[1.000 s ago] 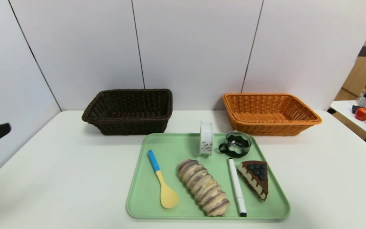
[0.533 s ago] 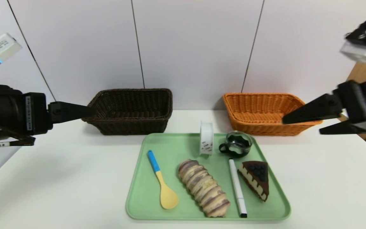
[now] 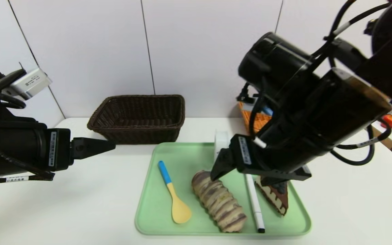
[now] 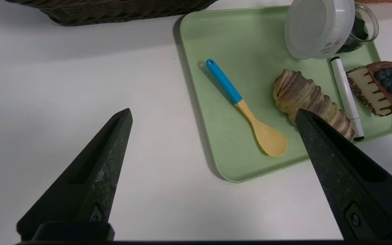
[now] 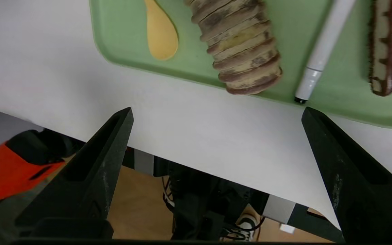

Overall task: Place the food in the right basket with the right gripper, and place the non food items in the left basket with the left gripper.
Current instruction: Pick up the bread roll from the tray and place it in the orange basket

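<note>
The right gripper (image 3: 242, 177) hangs over the green tray (image 3: 155, 207), fingers spread wide and empty, the striped bread roll (image 3: 218, 200) just below one fingertip (cake slice (image 3: 277, 200) under the other). The left gripper (image 4: 213, 115), also spread, hovers left of the tray, near the dark basket (image 3: 138, 117).

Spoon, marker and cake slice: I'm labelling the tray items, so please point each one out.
spoon (image 4: 269, 137), left wrist view, on the yellow bowl.
marker (image 4: 344, 88), left wrist view, on the white barrel.
cake slice (image 4: 369, 89), left wrist view, on the striped cut side.
</note>
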